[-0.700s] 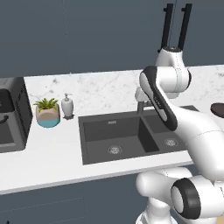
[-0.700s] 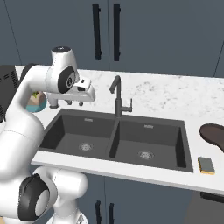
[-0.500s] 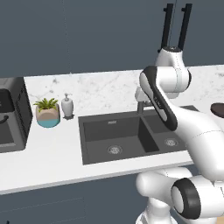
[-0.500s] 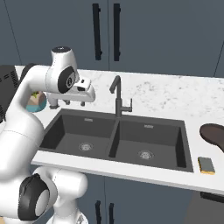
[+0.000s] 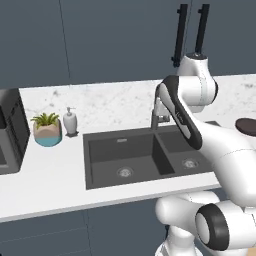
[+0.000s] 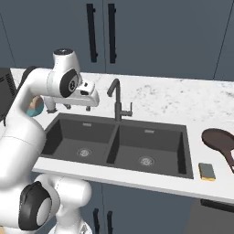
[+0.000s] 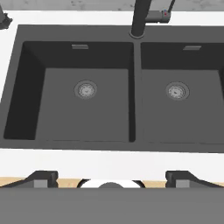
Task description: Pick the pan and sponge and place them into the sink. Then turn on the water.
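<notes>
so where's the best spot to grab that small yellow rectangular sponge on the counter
Probably across its two long sides, coming straight down from above. The small yellow rectangular sponge lies flat on the white marble counter right of the dark grey double-basin sink, just in front of the round dark brown frying pan but apart from it. It is low and narrow, so the open gripper should span it easily.

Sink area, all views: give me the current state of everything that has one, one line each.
gripper: open, holding nothing, above the sink.
sink: both basins empty and dry.
faucet: upright behind the divider, no water running.
pan: flat on the counter right of the sink, not in a basin.
sponge: lying on the counter by the sink's front right corner, apart from the pan.
soap pump bottle: upright, left of the sink.
</notes>
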